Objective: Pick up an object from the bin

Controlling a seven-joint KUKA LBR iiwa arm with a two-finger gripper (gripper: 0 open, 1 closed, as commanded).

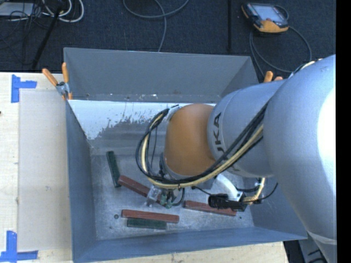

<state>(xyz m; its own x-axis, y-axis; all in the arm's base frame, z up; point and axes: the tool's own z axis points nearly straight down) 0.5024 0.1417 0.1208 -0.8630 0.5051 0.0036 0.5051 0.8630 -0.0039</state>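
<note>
The pincer [162, 197] hangs low in the bin [82, 201] near a brown stick [134, 185] at its 9 o'clock; spread or pressed, I cannot tell. Likely the approach step. Next: straddle the stick, then pinch.

arm [285, 130]: silver-grey, rounded, black KUKA lettering | wrist cover [186, 138]: orange dome | cables [148, 147]: black and yellow loops

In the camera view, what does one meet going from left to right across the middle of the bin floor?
left dark green stick → slanted brown stick → gripper → right brown stick
</note>
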